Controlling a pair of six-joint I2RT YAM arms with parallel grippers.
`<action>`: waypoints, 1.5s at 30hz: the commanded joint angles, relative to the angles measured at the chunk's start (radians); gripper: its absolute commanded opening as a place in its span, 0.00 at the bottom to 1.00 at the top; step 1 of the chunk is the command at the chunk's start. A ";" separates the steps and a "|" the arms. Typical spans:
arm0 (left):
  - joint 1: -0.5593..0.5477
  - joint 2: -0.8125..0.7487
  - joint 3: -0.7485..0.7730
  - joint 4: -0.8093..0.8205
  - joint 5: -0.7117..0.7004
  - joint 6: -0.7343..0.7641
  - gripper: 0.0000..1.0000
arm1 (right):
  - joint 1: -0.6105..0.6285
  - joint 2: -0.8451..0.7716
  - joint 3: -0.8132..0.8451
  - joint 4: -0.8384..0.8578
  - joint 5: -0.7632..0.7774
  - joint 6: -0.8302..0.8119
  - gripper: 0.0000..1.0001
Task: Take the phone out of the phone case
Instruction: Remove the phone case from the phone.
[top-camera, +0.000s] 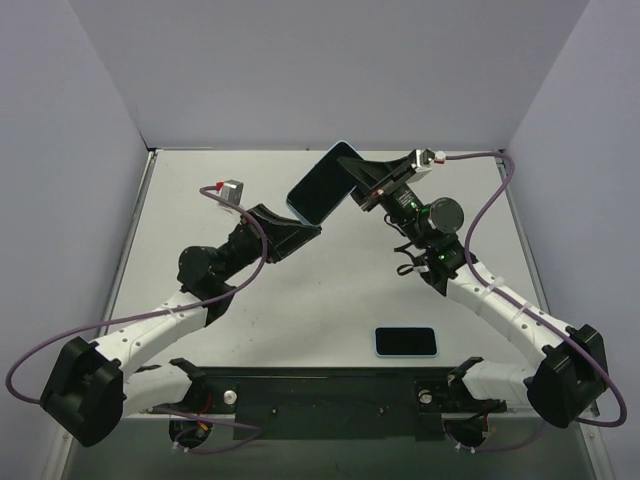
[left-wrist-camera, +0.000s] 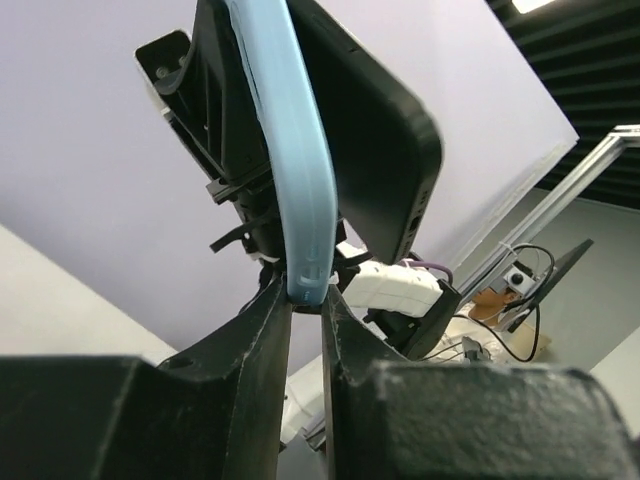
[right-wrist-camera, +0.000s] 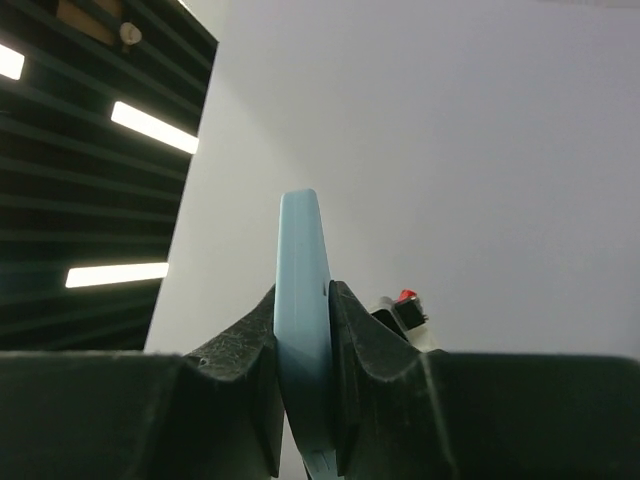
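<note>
Left pincer (left-wrist-camera: 305, 300) is pinched shut on the case (left-wrist-camera: 300, 150) at its low end, my right pincer (right-wrist-camera: 305, 330) clamps the high end; phone (left-wrist-camera: 380, 130) gapes out nearest my left.

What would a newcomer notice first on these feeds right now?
The phone is held in mid-air above the far middle of the table, its light blue case pinched at opposite ends by the left fingers and right fingers. In the left wrist view the black phone seems partly lifted out of the case. A second phone lies flat near the arm bases.
</note>
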 joint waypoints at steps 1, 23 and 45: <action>0.003 -0.038 0.019 -0.315 -0.015 0.116 0.32 | -0.036 -0.116 0.015 0.135 -0.103 -0.001 0.00; 0.012 -0.205 0.278 -0.515 0.330 -0.031 0.75 | -0.151 -0.186 0.054 -0.306 -0.245 -0.327 0.00; -0.044 -0.134 0.274 -0.651 0.282 0.080 0.75 | -0.153 -0.199 0.022 -0.229 -0.219 -0.247 0.00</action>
